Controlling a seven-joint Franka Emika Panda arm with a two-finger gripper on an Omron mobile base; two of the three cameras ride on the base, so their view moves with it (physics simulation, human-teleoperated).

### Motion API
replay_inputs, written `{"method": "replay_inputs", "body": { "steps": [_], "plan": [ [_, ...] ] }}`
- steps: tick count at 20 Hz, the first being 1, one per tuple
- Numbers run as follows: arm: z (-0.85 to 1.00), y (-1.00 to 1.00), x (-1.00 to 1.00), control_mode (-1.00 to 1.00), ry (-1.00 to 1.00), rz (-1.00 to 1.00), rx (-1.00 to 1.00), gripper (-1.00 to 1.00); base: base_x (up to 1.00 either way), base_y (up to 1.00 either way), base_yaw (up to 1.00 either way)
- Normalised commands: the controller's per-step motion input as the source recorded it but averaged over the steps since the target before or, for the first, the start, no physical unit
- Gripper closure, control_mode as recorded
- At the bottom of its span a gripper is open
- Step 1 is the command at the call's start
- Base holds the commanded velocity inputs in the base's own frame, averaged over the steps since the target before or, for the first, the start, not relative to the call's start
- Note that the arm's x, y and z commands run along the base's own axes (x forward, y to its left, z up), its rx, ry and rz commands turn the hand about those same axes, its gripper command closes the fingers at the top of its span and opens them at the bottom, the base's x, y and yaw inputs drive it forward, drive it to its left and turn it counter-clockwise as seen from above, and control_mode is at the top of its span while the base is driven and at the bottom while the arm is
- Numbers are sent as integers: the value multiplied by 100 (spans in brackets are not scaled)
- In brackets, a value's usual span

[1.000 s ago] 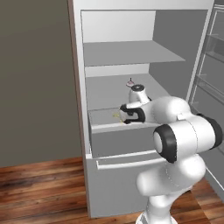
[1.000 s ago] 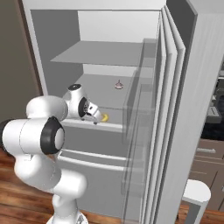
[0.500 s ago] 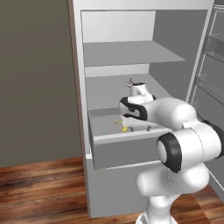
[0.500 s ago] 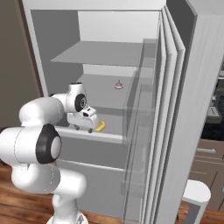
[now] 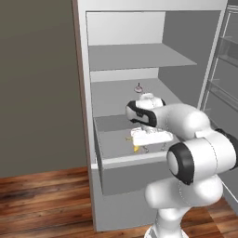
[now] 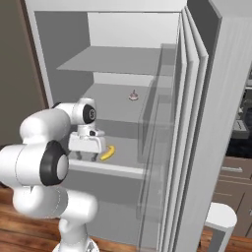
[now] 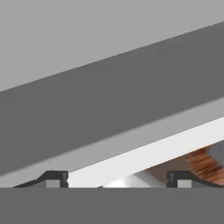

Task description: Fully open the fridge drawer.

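Observation:
The fridge drawer [image 5: 135,174] is a wide grey bin pulled well out of the fridge, with a pale rim [image 6: 115,170] along its front top edge. A yellow banana [image 6: 108,152] lies inside it, also seen as the banana [image 5: 135,148] just left of my hand. My gripper [image 5: 153,148] hangs over the drawer's inside, close behind the front wall, fingers pointing down. My gripper [image 6: 87,156] stands open. In the hand view my gripper [image 7: 117,178] has its fingertips [image 7: 54,177] set wide apart, with the pale rim [image 7: 144,153] running slantwise above them.
Flat grey shelves [image 5: 135,56] sit above the drawer, and a small object [image 5: 138,87] stands on the lower one. The open fridge door [image 6: 202,128] with its racks stands close on the right. Wooden floor [image 5: 42,200] lies in front.
The drawer has slid out toward me, baring more of its inside and the banana. My hand has come forward and down with its front edge.

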Motion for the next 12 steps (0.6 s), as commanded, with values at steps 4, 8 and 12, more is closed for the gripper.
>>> {"method": "replay_inputs", "body": {
  "steps": [4, 8, 12],
  "plan": [
    [-5, 1, -100, -100, 20, -6, 4, -100, 0, 0, 0],
    [94, 0, -100, -100, -29, -14, 17, -100, 0, 0, 0],
    [100, 0, -84, -100, -48, -8, 3, -100, 0, 0, 0]
  ]
}}
